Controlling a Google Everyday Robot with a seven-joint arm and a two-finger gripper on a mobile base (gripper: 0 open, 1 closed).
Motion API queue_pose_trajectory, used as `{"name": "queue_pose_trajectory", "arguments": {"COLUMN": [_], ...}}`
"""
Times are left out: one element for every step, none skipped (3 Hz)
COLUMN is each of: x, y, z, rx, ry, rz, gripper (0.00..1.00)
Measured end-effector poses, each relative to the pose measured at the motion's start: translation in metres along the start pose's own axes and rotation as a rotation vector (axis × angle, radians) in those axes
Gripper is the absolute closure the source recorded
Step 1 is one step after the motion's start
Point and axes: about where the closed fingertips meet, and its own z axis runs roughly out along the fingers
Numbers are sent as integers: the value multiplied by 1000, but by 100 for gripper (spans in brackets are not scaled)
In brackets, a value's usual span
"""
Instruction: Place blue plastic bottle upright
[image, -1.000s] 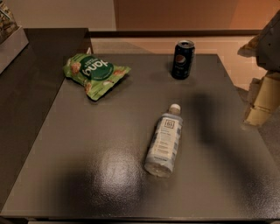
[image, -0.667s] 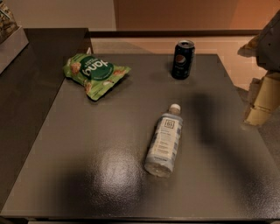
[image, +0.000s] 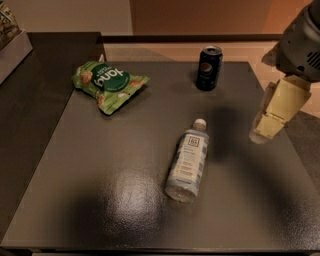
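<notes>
Blue plastic bottle (image: 188, 159) lies on its side mid-table (image: 100, 200), cap pointing far, soda can (image: 208, 68) beyond it. Gripper (image: 262, 132) hangs at right, well apart, holding nothing; it's set fully open. Bottle is probably light, slick, squashy and prone to rolling; grab across the labelled middle.

The bottle (image: 189, 159) lies on its side in the middle of the dark table (image: 70, 195). Its white cap (image: 200, 123) points to the far side. A dark can (image: 208, 68) stands up at the far edge, well apart from the bottle. A green bag (image: 108, 84) lies flat at the far left. The gripper (image: 263, 133) hangs above the right side of the table, near the bottle but not touching it.
</notes>
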Motion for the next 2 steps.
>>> {"name": "queue_pose_trajectory", "arguments": {"x": [-26, -50], "y": [7, 15], "z": [3, 10], "rx": [-36, -76], "ry": [-34, -48], "rz": [122, 255], "gripper": [0, 0]}}
